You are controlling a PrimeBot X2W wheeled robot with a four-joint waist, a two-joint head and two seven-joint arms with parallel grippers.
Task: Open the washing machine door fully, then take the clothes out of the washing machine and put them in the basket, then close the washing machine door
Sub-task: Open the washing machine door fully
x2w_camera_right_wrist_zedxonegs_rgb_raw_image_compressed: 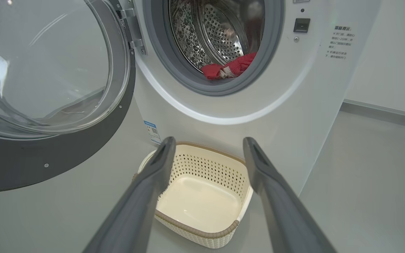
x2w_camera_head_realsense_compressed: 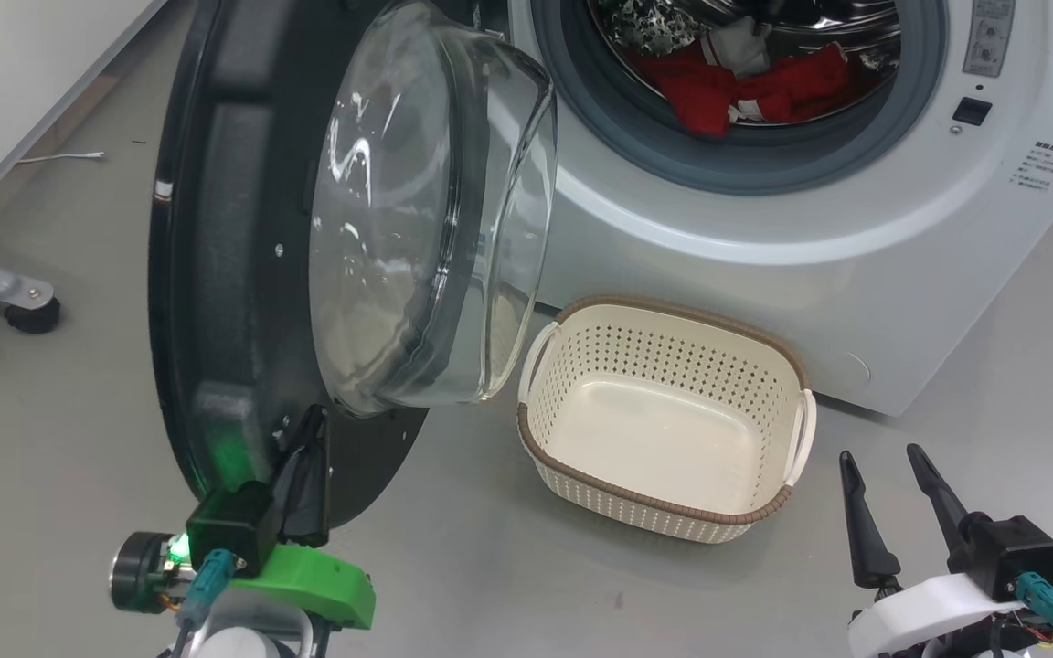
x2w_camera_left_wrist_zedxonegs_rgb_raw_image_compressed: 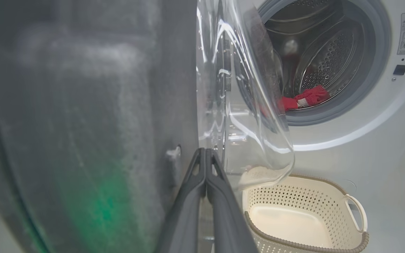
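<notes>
The washing machine door (x2w_camera_head_realsense_compressed: 243, 256) stands swung out to the left, its glass bowl (x2w_camera_head_realsense_compressed: 417, 210) bulging toward the machine. My left gripper (x2w_camera_head_realsense_compressed: 314, 422) is shut, its tips against the door's black inner rim (x2w_camera_left_wrist_zedxonegs_rgb_raw_image_compressed: 83, 105) near the bottom; in the left wrist view its fingers (x2w_camera_left_wrist_zedxonegs_rgb_raw_image_compressed: 206, 154) press together. The washing machine (x2w_camera_head_realsense_compressed: 764, 210) shows its open drum with red clothes (x2w_camera_head_realsense_compressed: 746, 87) inside, also seen as red clothes (x2w_camera_right_wrist_zedxonegs_rgb_raw_image_compressed: 229, 67) and red clothes (x2w_camera_left_wrist_zedxonegs_rgb_raw_image_compressed: 304, 98). The cream basket (x2w_camera_head_realsense_compressed: 526, 429) sits empty on the floor before the machine. My right gripper (x2w_camera_head_realsense_compressed: 883, 457) stands open at lower right, apart from the basket (x2w_camera_right_wrist_zedxonegs_rgb_raw_image_compressed: 239, 225).
The drum's shiny patterned metal shows beside the red clothes. Caster legs of a stand (x2w_camera_head_realsense_compressed: 5, 306) sit at the far left. A white cable (x2w_camera_head_realsense_compressed: 60, 157) lies on the grey floor by the wall.
</notes>
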